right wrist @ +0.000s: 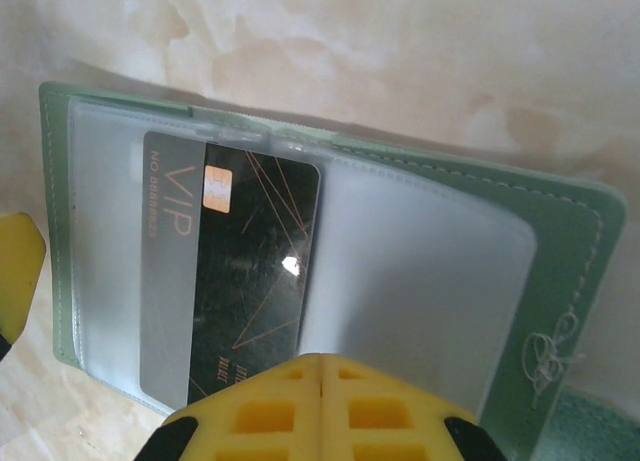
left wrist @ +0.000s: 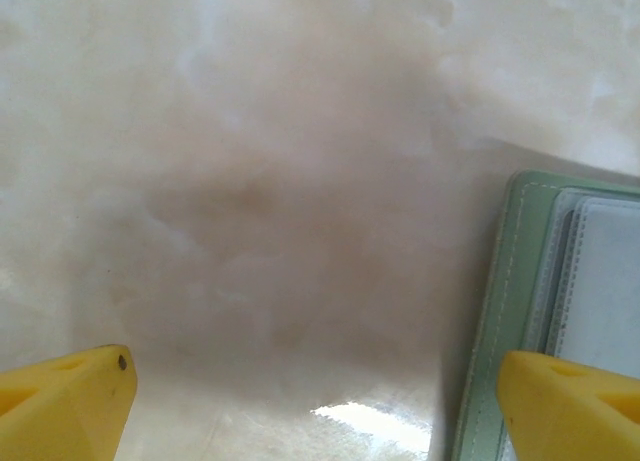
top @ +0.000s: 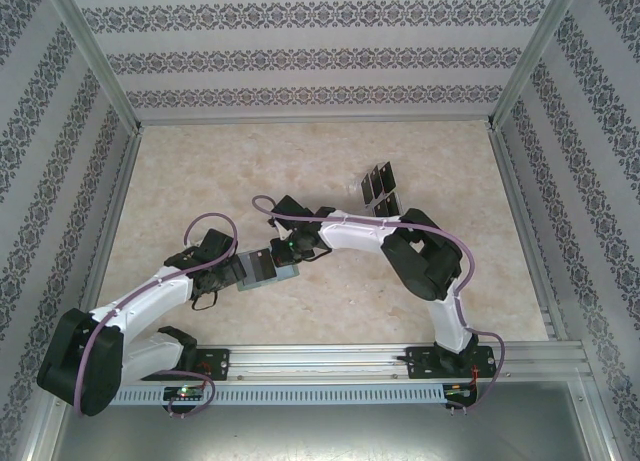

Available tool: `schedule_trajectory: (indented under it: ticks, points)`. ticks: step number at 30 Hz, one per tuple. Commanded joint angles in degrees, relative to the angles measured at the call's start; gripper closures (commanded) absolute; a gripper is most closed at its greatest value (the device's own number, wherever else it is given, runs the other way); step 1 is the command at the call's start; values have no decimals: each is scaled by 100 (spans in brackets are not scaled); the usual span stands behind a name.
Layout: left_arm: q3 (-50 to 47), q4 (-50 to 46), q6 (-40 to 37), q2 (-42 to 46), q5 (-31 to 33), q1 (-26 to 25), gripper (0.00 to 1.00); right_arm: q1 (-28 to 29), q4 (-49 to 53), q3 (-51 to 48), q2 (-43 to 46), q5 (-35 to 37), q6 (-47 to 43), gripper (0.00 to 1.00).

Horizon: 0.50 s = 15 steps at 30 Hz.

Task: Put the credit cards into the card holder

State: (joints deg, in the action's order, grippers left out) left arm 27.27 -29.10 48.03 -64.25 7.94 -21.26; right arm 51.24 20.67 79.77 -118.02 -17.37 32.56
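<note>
Card holder (right wrist: 565, 281) lies open, sage-green.

In the right wrist view the right fingers (right wrist: 260, 421), pressed together, cover the near edge of the open card holder (right wrist: 570, 241) and the near end of the black credit card (right wrist: 250, 271), so whether they pinch it cannot be told, and some of the card's small print is too blurred to read. In the left wrist view the card holder (left wrist: 490, 311) is cut off by the right and bottom edges, both left fingers (left wrist: 60, 401) run off the bottom corners, and the surface (left wrist: 260, 201) is out of focus. From above, the spare cards (top: 378, 184) farther back are too small to count.
</note>
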Motion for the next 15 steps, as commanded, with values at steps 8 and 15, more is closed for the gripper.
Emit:
schedule_trajectory:
  ticks: [8,15]
  points:
    - [-179,109,83,-9,84,34,7,197,241,377,-329,33,-123,100]
    - [-230,175,97,-22,61,40,7,268,232,512,-463,-29,-50,100]
